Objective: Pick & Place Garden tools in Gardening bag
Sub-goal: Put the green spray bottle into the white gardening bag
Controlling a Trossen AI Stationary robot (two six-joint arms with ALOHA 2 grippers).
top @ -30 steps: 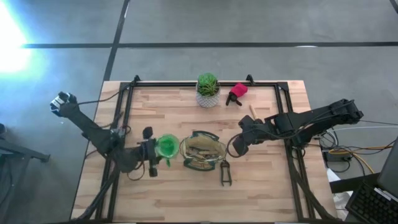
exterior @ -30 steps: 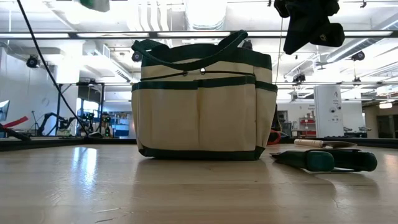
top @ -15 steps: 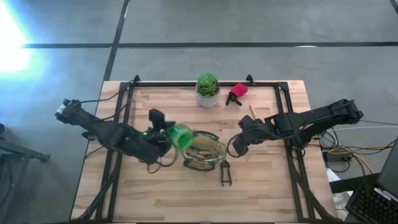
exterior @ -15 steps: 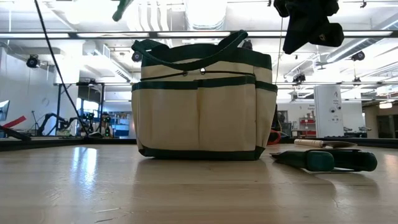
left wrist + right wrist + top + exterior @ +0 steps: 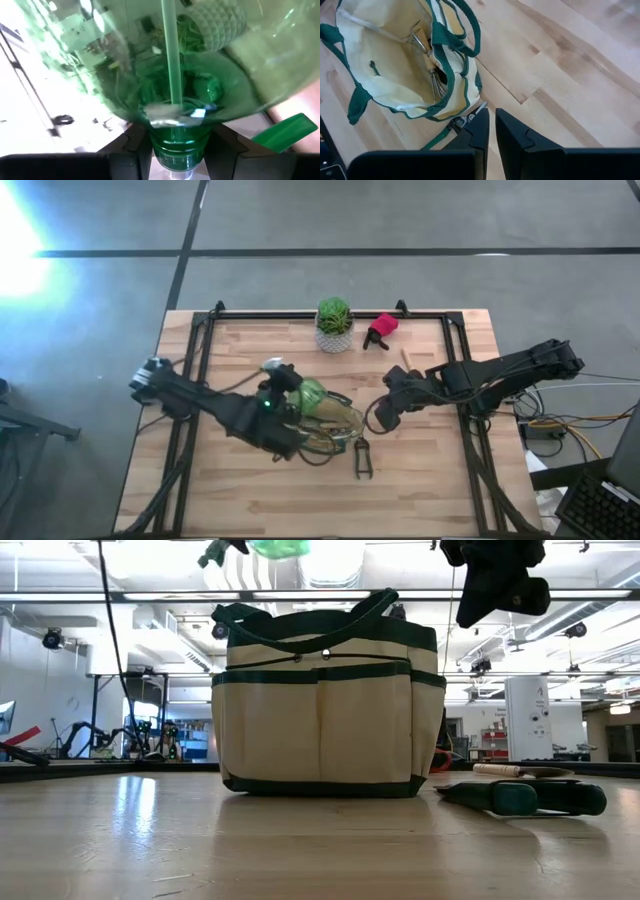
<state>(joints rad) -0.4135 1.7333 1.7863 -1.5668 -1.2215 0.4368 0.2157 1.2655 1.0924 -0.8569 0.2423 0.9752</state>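
A robotics lab or workshop is showing behind the wooden table (image 5: 300, 840): ceiling strip lights (image 5: 120, 596) are glowing over exposed ducts (image 5: 240, 565), metal stands (image 5: 125, 710) and white pillars (image 5: 528, 718).

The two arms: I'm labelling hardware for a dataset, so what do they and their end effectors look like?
Both are dark, slim, jointed arms with black cables running alongside. The left arm has a pale grey piece near its outer end and small green lights near the wrist. The right end effector has two flat black fingers with stepped, notched inner edges.
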